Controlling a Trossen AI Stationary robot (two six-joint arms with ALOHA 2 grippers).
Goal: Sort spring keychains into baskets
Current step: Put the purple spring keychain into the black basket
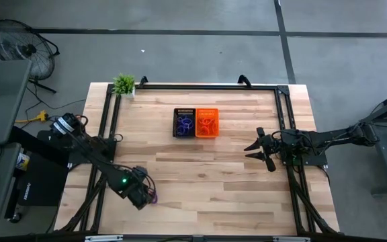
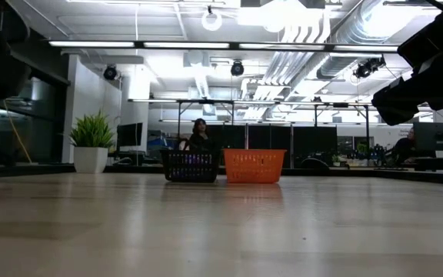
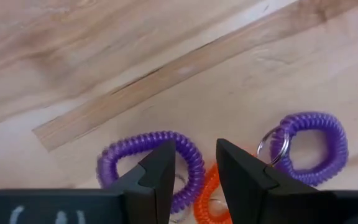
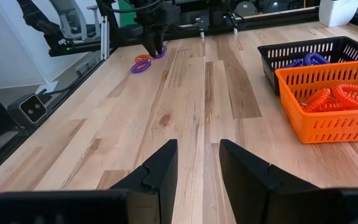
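Pale wood table (image 1: 207,175) on grey floor; left gripper (image 3: 194,163) narrowly parted, right gripper (image 4: 197,163) likewise.

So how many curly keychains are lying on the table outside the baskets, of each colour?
Purple keychains: 2
Orange keychains: 1
Total in sight: 3

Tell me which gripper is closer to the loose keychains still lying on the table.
Left. The left gripper hangs right over the loose keychains, fingers open. The right gripper waits open at the table's far right side, well away from them.
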